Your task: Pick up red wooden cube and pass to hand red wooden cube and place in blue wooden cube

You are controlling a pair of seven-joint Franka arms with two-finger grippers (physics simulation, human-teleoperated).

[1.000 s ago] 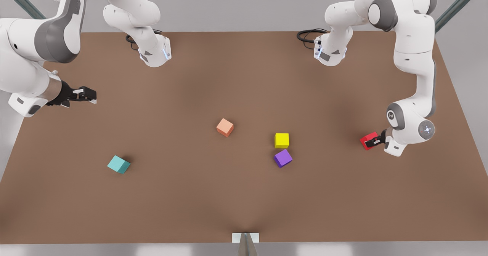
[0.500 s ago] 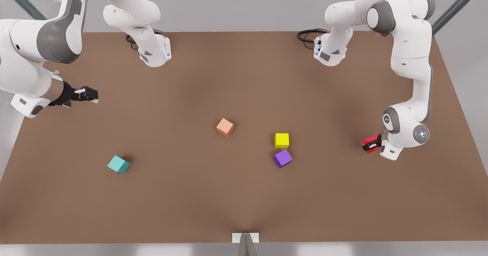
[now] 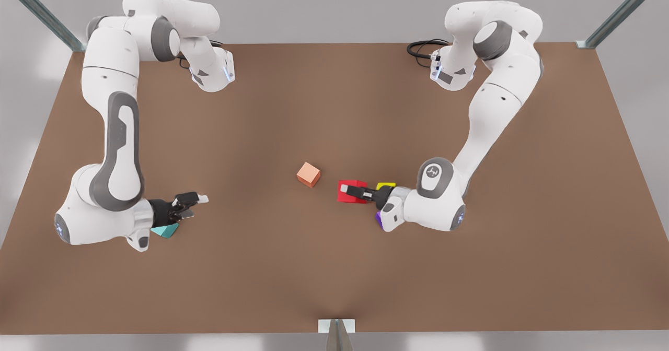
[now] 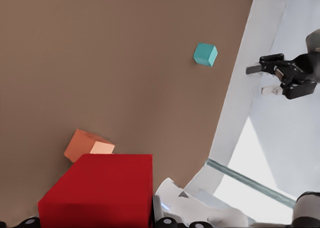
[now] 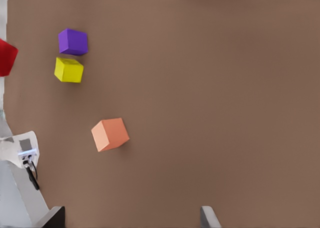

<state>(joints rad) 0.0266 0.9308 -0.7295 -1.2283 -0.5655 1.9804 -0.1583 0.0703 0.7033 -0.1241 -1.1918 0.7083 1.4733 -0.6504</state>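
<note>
Clamped between the fingers of the left end effector (image 3: 360, 192): the red wooden cube (image 3: 347, 191), lifted off the bench (image 3: 313, 105). Just beyond the held cube, a salmon cube (image 3: 308, 174). Tucked beneath the left wrist, partly hidden, a yellow cube (image 3: 385, 185) and a purple cube (image 3: 378, 218). Well apart, facing the left one: the right end effector (image 3: 191, 205), fingers spread and holding nothing. Directly behind and below it on the bench, the blue wooden cube (image 3: 166, 231).
</note>
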